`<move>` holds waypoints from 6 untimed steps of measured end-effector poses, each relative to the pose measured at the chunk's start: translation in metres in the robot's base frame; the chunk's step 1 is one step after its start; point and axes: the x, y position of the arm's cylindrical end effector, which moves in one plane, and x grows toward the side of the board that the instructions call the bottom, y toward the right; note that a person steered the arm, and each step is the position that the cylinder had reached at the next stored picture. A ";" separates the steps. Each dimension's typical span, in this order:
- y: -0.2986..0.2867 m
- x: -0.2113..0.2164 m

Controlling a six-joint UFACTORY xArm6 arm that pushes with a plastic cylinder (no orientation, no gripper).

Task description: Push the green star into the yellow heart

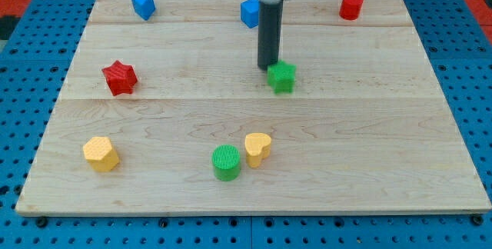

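In the camera view, we have my tip (268, 66) down on the wooden tabletop (369, 126), touching or just beside the top-left edge of the green star (283, 77), which sits a little right of the board's centre. There is no hand on this arm, only the dark rod, so nothing opens, closes or grips here; the rod can only shove.

The yellow heart (257, 148) lies toward the view's bottom, slightly left of the star, and the two are well apart, with bare wood between them. A green cylinder (226, 162) stands just beside the heart on its left.

We judge the task barely begun: the tip is placed at the star's upper left, which suits a push down and right, not down and slightly left towards the heart, and the whole gap remains to be closed.

Elsewhere, well clear of that path, we see:

- a red star (120, 78) at the view's left
- a yellow block (101, 154) at lower left
- two blue blocks (143, 4) (250, 11) near the top
- a red cylinder (351, 6) at upper right
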 end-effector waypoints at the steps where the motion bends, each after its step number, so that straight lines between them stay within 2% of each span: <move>1: -0.012 -0.023; 2: 0.014 -0.038; 3: 0.058 -0.008; 4: 0.038 0.043; 5: 0.039 0.046; 6: 0.035 0.018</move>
